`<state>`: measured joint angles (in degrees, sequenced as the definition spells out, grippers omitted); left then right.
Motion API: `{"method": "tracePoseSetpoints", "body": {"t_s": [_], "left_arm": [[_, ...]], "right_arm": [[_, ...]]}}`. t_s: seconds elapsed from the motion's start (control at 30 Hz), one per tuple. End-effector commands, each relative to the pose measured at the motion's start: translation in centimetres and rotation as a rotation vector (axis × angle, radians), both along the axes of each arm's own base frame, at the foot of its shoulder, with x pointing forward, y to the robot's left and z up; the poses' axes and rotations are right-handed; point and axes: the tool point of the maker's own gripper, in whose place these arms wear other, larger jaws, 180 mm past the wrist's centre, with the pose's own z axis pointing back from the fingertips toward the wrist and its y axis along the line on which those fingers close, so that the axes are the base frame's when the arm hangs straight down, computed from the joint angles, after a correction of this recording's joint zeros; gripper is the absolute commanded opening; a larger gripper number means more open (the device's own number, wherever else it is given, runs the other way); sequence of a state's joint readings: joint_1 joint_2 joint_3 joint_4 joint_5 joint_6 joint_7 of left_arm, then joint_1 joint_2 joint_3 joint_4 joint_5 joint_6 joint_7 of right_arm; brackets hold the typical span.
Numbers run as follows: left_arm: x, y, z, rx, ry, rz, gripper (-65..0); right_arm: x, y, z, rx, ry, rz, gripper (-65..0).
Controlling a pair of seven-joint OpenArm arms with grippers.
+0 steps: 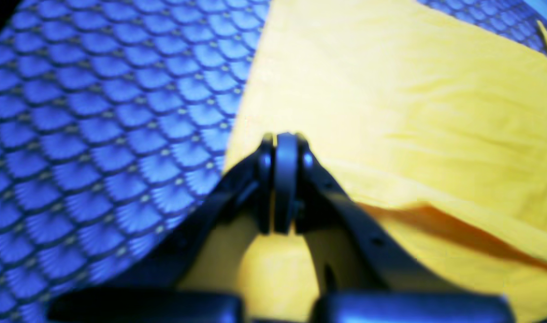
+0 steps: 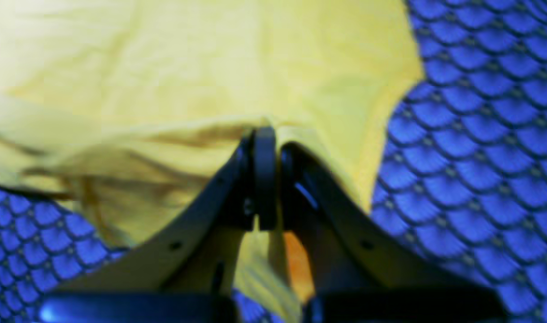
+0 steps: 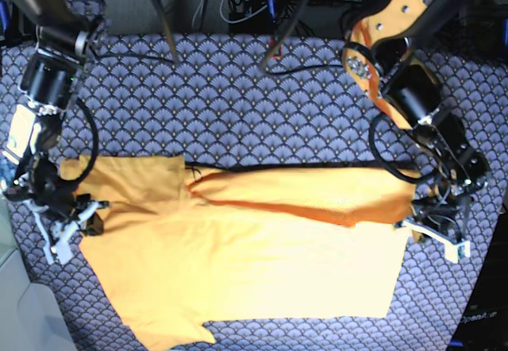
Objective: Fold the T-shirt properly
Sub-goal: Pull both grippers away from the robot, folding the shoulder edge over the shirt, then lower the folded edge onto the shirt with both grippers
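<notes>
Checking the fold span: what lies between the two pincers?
Only the T-shirt, folded edge stretched from left pincer to right pincer; base view.

1. One T-shirt, yellow-orange.
2. Two robot arms, one at each side.
3. Two grippers: the left gripper and the right gripper.
4. One patterned blue cloth on the table.

T-shirt: plain yellow-orange, short sleeves, spread flat on patterned cloth, lying sideways. Far long edge folded over toward middle, forming narrow doubled band with darker crease. One sleeve sticks out near bottom edge.
</notes>
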<state>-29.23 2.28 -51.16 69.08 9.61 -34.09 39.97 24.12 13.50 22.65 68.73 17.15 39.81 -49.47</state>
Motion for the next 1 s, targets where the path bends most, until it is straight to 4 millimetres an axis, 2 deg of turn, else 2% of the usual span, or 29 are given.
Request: {"method": "tracePoseSetpoints", "body": {"t_s": [0.0, 0.1, 0.2, 0.27, 0.33, 0.6, 0.8, 0.97], "left_arm": [[1.3, 0.4, 2.3, 0.005, -0.077, 0.007, -65.0], [1.6, 0.1, 1.9, -0.011, -0.082, 0.001, -65.0], [2.4, -0.1, 2.5, -0.015, -0.111, -0.001, -65.0], [2.8, 0.6, 2.8, -0.013, -0.113, 0.003, -65.0], [3.3, 0.7, 2.8, -0.028, -0.112, -0.003, -65.0], [4.4, 1.2, 3.6, -0.034, -0.118, -0.008, -65.0], [5.4, -0.5, 4.6, 0.005, -0.125, -0.07, -65.0], [5.6, -0.1, 4.7, 0.004, -0.119, -0.022, -65.0]], "right_arm": [[1.2, -0.8, 1.8, -0.003, -0.049, -0.009, -65.0], [1.6, -0.6, 1.4, 0.023, -0.05, -0.012, -65.0], [1.9, 0.3, 1.2, 0.026, -0.059, 0.011, -65.0], [2.6, 1.4, 1.4, 0.012, -0.07, 0.046, -65.0], [2.7, 1.6, 0.8, -0.01, -0.053, 0.059, -65.0], [3.6, 0.7, 0.6, -0.084, -0.076, 0.044, -65.0], [4.5, -0.3, 1.4, -0.159, -0.089, 0.035, -65.0], [4.6, -0.5, 1.7, -0.168, -0.094, 0.034, -65.0]]}}
